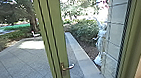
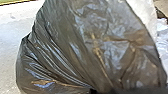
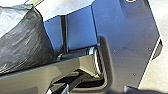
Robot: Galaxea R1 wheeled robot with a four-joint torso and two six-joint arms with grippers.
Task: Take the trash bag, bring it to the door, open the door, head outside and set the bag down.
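"How do the claws stand?"

"I can't tell for the left claw or the right claw, spread or pressed together, nor whether either has the bag."

"And where is the trash bag (image 2: 75, 50)?"

"Close up before the left wrist camera: dark, thin, shiny plastic, deeply creased, with pale ground (image 2: 10, 50) beyond it. The right wrist view catches a smaller part of it, near the robot's own dark plate (image 3: 125, 45)."

"What does the head view add?"

"The door (image 1: 55, 38), near, its green upright leaning a little, with a metal lever handle (image 1: 68, 67) low down. It's open."

"Past that?"

"To the left, a paved yard (image 1: 18, 64) with joint lines crossing it, and a bright patch of sun toward the far end. Something small and white stands there near a tree trunk (image 1: 33, 21); too blurred to name."

"And to the right?"

"A pale stone edging (image 1: 77, 50) running away from us, leafy bushes (image 1: 84, 30) beside it, then a wall of large pale blocks (image 1: 114, 30). Nearer, at the far right, comes a green frame (image 1: 134, 38)."
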